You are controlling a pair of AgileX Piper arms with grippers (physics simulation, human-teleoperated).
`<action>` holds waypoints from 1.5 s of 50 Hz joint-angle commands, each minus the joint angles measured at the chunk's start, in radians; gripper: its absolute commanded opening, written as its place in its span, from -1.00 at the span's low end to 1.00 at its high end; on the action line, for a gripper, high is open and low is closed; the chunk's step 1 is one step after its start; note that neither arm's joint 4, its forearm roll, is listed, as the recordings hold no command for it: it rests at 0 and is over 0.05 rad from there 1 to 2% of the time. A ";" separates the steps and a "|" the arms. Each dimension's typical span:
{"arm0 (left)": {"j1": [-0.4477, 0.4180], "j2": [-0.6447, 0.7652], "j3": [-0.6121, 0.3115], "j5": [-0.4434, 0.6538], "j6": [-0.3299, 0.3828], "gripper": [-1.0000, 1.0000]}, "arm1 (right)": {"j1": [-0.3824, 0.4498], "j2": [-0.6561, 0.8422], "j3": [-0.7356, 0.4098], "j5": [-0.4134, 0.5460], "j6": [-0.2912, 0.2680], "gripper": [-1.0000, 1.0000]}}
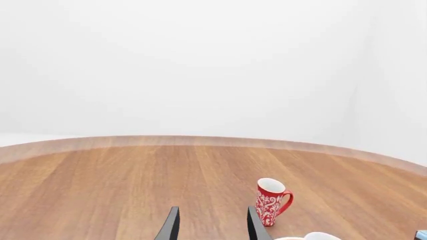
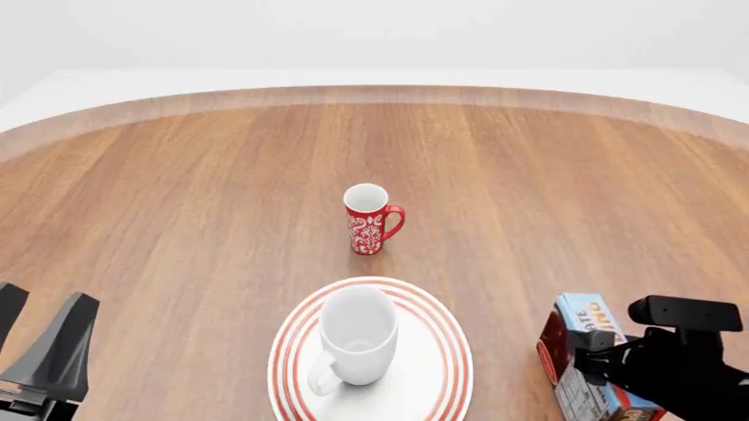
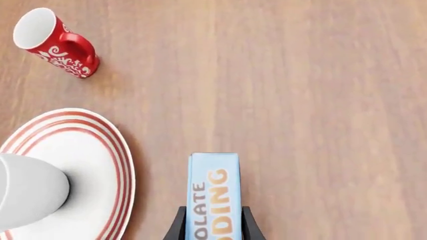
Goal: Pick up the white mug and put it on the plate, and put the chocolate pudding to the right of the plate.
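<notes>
The white mug (image 2: pixel 353 338) stands upright on the red-ringed plate (image 2: pixel 452 346) near the table's front edge, its handle toward the front left. To the right of the plate, the chocolate pudding (image 2: pixel 581 326) box sits between the fingers of my right gripper (image 2: pixel 597 360). In the right wrist view, the gripper (image 3: pixel 213 216) is shut on the pudding (image 3: pixel 213 190), with the plate (image 3: pixel 110 150) and mug (image 3: pixel 27 192) beside it. I cannot tell whether the box rests on the table. My left gripper (image 2: pixel 35 331) is open at the front left, holding nothing.
A slimmer red mug with a white pattern (image 2: pixel 371 219) stands upright behind the plate, about mid-table. It also shows past the left gripper's fingertips (image 1: pixel 255 226) in the left wrist view. The round wooden table's far edge (image 2: pixel 374 92) curves across the back.
</notes>
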 commanded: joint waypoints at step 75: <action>0.000 0.000 0.000 0.000 0.000 1.00 | -0.048 -0.169 -0.267 0.216 -0.086 1.00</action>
